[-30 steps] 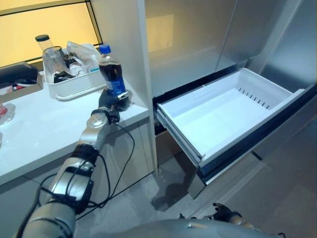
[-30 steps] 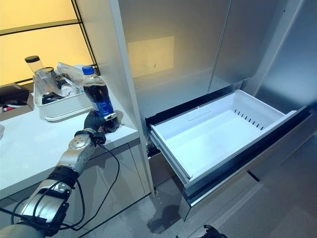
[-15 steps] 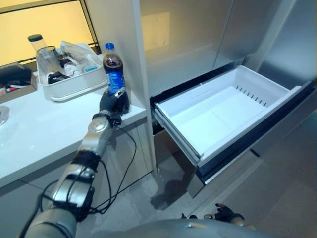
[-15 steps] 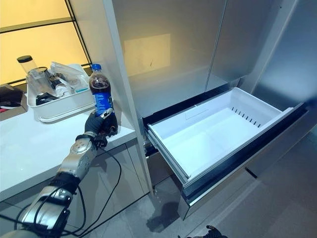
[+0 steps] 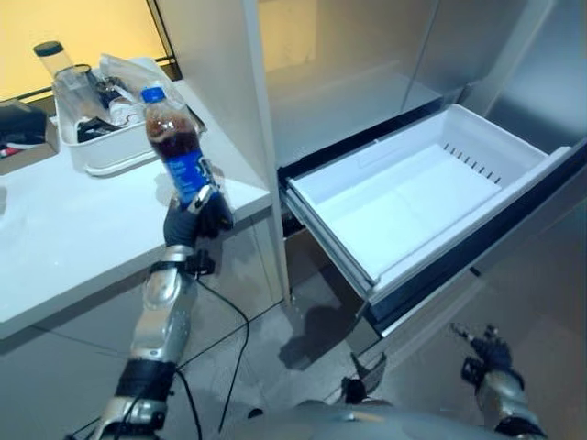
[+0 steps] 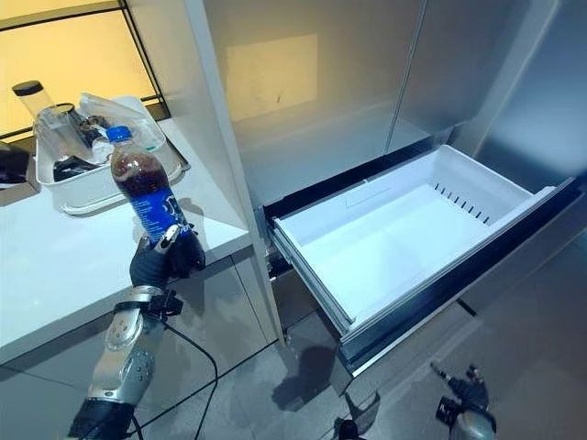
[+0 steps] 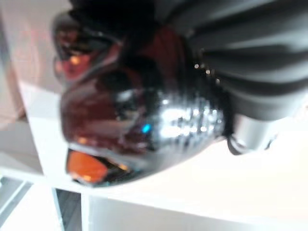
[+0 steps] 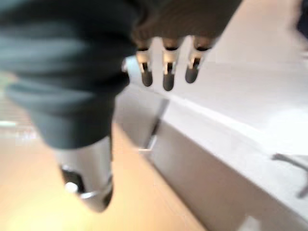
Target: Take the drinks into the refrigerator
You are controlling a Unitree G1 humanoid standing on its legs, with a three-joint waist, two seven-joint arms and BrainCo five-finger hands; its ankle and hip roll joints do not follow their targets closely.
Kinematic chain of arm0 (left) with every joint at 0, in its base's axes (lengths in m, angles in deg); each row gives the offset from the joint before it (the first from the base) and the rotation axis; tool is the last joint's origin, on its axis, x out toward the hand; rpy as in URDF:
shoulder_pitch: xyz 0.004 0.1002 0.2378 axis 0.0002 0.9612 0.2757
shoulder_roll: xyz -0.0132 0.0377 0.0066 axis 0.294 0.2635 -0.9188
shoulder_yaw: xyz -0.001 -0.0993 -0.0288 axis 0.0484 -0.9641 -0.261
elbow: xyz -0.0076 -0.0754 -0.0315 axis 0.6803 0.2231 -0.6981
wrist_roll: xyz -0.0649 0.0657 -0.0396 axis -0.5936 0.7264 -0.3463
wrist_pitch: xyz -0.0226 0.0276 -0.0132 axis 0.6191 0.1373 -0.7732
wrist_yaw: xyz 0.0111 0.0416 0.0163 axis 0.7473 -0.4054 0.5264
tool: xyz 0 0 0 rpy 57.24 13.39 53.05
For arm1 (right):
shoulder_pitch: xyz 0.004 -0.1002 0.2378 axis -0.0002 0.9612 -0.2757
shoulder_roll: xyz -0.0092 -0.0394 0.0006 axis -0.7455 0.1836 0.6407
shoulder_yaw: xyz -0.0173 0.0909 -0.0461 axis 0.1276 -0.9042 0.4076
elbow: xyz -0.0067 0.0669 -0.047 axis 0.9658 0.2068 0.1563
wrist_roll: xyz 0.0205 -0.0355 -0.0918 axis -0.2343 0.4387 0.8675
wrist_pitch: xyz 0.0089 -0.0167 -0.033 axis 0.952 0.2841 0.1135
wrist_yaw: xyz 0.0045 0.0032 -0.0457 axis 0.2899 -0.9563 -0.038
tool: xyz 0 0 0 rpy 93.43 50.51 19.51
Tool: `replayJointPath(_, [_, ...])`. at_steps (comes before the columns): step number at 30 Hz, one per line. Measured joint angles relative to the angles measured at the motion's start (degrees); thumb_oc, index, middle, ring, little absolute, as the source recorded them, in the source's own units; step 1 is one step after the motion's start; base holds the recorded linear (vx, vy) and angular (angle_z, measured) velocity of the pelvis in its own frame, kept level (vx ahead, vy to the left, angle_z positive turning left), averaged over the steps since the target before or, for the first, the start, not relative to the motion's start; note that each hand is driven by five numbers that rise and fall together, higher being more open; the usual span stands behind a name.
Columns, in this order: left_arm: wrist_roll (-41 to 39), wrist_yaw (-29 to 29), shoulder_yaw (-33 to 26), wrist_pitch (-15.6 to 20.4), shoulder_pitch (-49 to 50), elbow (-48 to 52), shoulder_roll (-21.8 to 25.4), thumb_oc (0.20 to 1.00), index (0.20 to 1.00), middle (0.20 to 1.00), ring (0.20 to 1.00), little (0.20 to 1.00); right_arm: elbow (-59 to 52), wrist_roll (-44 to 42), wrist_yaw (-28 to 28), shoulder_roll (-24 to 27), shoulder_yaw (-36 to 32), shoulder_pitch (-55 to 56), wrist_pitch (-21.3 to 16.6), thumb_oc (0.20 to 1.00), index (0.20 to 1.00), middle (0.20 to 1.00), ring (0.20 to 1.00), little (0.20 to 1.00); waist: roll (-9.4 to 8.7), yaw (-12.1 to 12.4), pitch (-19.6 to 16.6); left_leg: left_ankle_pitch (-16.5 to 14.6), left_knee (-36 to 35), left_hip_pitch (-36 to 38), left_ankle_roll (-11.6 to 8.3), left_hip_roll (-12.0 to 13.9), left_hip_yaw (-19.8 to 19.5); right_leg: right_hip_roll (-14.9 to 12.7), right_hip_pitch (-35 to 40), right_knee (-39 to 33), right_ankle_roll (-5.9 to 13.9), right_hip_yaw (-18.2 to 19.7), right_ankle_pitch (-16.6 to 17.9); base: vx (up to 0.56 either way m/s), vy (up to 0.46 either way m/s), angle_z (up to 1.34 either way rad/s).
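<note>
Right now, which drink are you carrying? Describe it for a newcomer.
Look above the white counter left of the open white fridge drawer. The left hand grips a dark cola bottle, blue-capped and blue-labelled, unlike the clear containers in the white tray behind.

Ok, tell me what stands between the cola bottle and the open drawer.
In the left eye view, a tall white upright panel at the counter's end stands between the cola bottle, held by the left robot hand, and the open drawer.
</note>
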Motion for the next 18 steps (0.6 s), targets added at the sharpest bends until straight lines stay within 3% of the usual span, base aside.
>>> replayJointPath(7, [4.6,-0.6,-2.5,0.1,2.2,2.0,-1.9,0.200,0.200,0.200,0.200,0.200,-22.3,2.9,-3.9,1.3,-3.0,0.0,-3.9,1.000,1.000,1.000,1.000,1.000,-0.33,-0.2,0.1,0.0,0.0,0.0,-0.01,0.1,0.0,0.1,0.0,0.1,-0.05,0.1,0.0,0.00,0.000,0.00])
replayJointPath(11, [5.2,-0.8,-3.7,0.1,3.4,3.2,-3.2,0.200,0.200,0.200,0.200,0.200,-32.9,6.2,-4.2,0.8,-3.0,0.1,-4.7,1.000,1.000,1.000,1.000,1.000,-0.37,-0.2,0.1,0.0,0.0,0.0,-0.01,0.1,0.1,0.1,0.0,0.2,-0.06,0.1,0.0,0.00,0.000,0.00])
replayJointPath(18, [7.3,-1.0,-4.8,0.1,6.5,6.3,-4.7,0.200,0.200,0.200,0.200,0.200,-61.6,15.4,-2.9,0.7,-3.0,-0.9,-6.3,1.000,1.000,1.000,1.000,1.000,-1.22,0.0,-0.3,0.0,0.0,0.0,-0.02,0.0,0.1,0.1,-0.2,0.3,-0.08,0.2,0.1,0.00,0.000,0.00])
